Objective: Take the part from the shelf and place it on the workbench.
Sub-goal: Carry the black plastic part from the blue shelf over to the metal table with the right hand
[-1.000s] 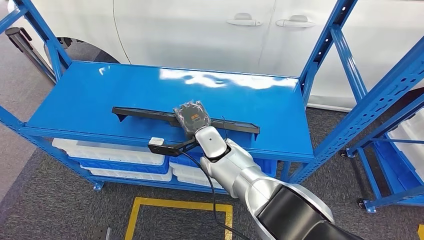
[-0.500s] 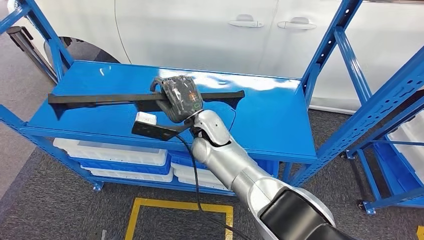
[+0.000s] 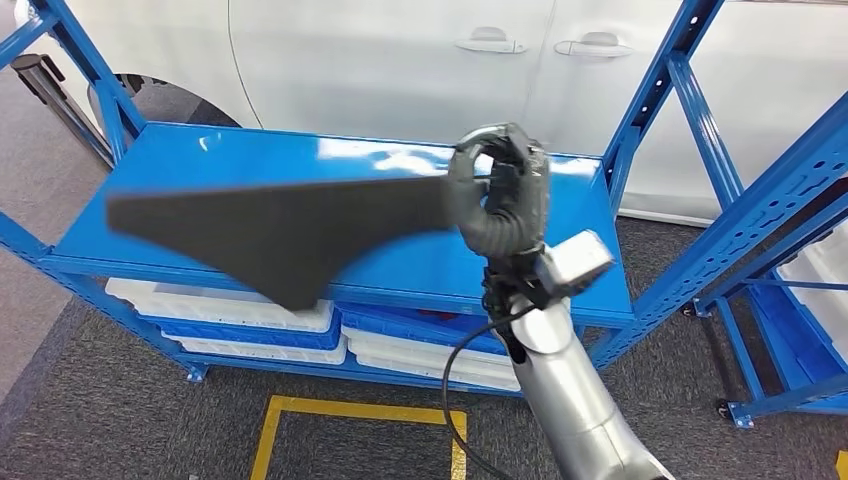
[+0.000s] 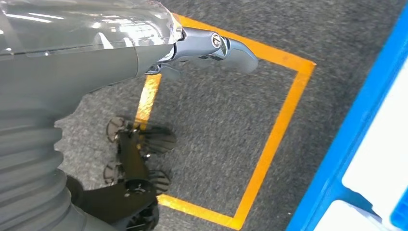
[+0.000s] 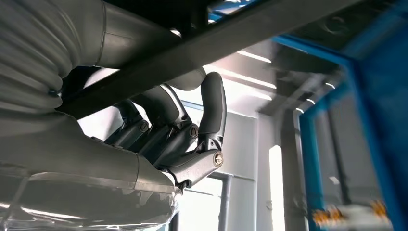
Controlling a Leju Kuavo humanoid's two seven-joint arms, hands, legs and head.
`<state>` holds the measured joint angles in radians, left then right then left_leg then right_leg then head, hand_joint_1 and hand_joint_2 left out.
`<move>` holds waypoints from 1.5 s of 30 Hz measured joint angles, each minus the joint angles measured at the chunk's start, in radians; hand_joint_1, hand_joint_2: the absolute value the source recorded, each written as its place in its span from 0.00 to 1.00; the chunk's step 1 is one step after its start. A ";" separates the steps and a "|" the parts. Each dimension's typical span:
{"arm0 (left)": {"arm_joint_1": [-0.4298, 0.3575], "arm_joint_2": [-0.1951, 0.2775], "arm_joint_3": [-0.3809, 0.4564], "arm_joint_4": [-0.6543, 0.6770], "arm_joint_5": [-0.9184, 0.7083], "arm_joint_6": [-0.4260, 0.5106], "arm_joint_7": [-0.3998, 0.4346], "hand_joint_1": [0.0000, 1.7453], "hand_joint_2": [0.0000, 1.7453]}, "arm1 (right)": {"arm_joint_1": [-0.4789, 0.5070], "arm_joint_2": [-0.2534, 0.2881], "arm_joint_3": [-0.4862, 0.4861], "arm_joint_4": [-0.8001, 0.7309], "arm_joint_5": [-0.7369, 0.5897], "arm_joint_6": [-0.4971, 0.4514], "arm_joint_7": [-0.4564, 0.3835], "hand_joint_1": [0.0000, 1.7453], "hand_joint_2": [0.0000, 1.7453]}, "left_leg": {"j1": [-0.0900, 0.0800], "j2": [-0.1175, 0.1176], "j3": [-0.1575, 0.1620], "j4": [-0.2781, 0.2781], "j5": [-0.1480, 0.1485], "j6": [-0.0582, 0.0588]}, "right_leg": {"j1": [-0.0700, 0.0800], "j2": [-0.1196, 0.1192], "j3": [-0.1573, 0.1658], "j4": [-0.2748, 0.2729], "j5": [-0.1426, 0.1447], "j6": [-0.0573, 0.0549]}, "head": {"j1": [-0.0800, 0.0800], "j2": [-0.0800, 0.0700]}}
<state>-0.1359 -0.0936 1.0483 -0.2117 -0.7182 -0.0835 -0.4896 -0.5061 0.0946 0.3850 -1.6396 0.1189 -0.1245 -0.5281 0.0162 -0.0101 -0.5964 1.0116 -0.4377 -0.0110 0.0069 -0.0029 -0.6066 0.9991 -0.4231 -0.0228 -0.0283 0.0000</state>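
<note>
Now, grip: right hand (image 3: pixel 497 195) has its fingers (image 5: pixel 211 108) wrapped round the middle of the long black part (image 3: pixel 270 225).
Part: raised above the blue shelf (image 3: pixel 560 240), blurred.
Left hand (image 4: pixel 211 45): hanging, empty.
Risk: long overhang may twist loose or clip an upright.

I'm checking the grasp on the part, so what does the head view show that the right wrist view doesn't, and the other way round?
Head view alone: the whole long black part lifted above the blue shelf, with the white car behind. Right wrist view alone: the fingers curled round the part's bar from close up. Both: the right hand gripping the part near its middle.
</note>
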 joint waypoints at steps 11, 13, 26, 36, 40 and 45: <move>0.007 0.006 0.009 0.000 0.005 -0.002 -0.019 0.00 1.00 | 0.182 -0.084 0.033 -0.338 -0.090 0.175 -0.079 0.98 1.00 | 0.001 0.005 0.012 0.035 -0.025 -0.007 | -0.001 0.002 0.006 0.011 -0.003 -0.003 | 0.000 0.000; 0.006 0.007 0.009 0.000 0.005 -0.002 -0.021 0.00 1.00 | 0.188 -0.091 0.036 -0.360 -0.085 0.178 -0.079 0.98 1.00 | -0.003 0.004 0.024 0.009 -0.016 0.006 | 0.001 0.002 0.002 0.017 -0.002 0.007 | 0.000 0.000; 0.006 0.008 0.010 0.000 0.004 0.002 -0.021 0.00 1.00 | 0.190 -0.124 0.042 -0.402 -0.083 0.193 -0.062 0.98 1.00 | 0.001 0.006 -0.070 -0.003 0.077 0.027 | -0.018 0.004 0.066 0.115 -0.129 0.041 | 0.000 0.000; 0.009 0.010 0.010 0.000 0.002 0.009 -0.016 0.00 1.00 | 0.181 -0.131 0.057 -0.410 -0.083 0.189 -0.045 0.98 1.00 | 0.007 0.005 -0.137 0.184 -0.074 -0.019 | -0.008 -0.005 0.067 -0.028 -0.026 -0.013 | 0.000 0.000; 0.008 0.010 0.010 0.000 0.005 0.011 -0.015 0.00 1.00 | 0.182 -0.138 0.072 -0.410 -0.076 0.173 -0.042 0.98 1.00 | 0.007 0.005 -0.072 0.243 -0.057 -0.021 | -0.003 -0.007 -0.002 -0.012 0.016 -0.009 | 0.000 0.000; 0.001 0.010 0.011 0.000 0.011 0.012 -0.011 0.00 1.00 | 0.176 -0.145 0.082 -0.411 -0.074 0.170 -0.027 0.98 1.00 | -0.004 0.004 0.109 -0.011 -0.075 0.003 | -0.001 -0.010 -0.039 0.013 0.049 0.015 | 0.000 0.000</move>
<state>-0.1354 -0.0839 1.0595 -0.2117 -0.7071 -0.0717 -0.5004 -0.3302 -0.0504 0.4666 -2.0504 0.0449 0.0457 -0.5550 0.0120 -0.0060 -0.4870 1.0003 -0.5132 -0.0075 0.0057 -0.0128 -0.6454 1.0116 -0.3740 -0.0074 -0.0278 0.0000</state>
